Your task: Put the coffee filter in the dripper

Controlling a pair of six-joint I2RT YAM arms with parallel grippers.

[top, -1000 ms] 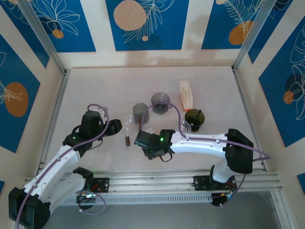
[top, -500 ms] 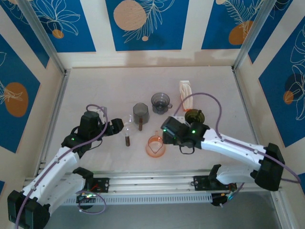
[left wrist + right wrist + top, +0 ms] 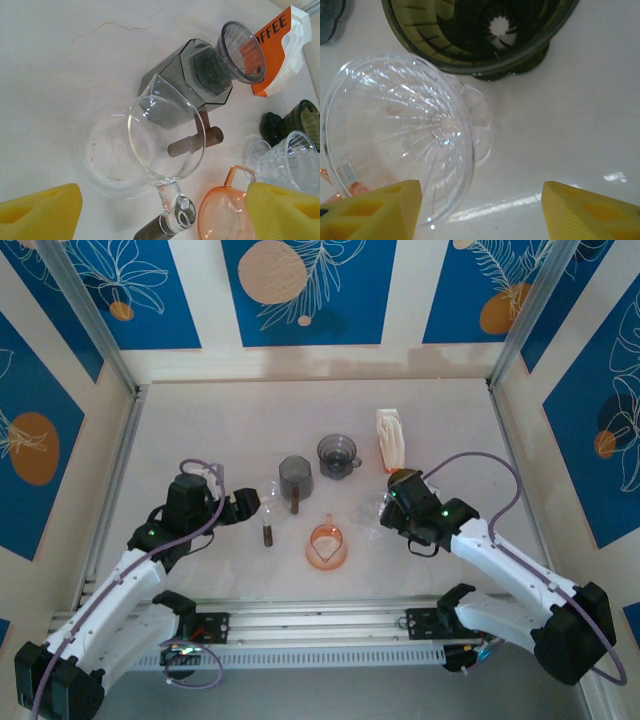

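The right arm has swung back from the middle of the counter (image 3: 220, 430) toward its own side, uncovering an orange carafe (image 3: 326, 545) that now stands alone, upright, in front of the other vessels. The right end effector (image 3: 480, 212) has its fingers apart and holds nothing. It hangs low over a clear dripper (image 3: 400, 140) standing upright, with the green dripper (image 3: 480, 35) just behind. The left end effector (image 3: 162, 212) has widened and is also spread empty, with a glass carafe (image 3: 165, 135) lying between and ahead of its fingers. The orange carafe looks set apart on open counter. The filter pack (image 3: 390, 438) stands upright at the back right, just behind the right arm's wrist and well apart from the orange carafe. No filter is out of it yet, so the task's main step is not done. The right arm is the nearer one to reach for the pack.
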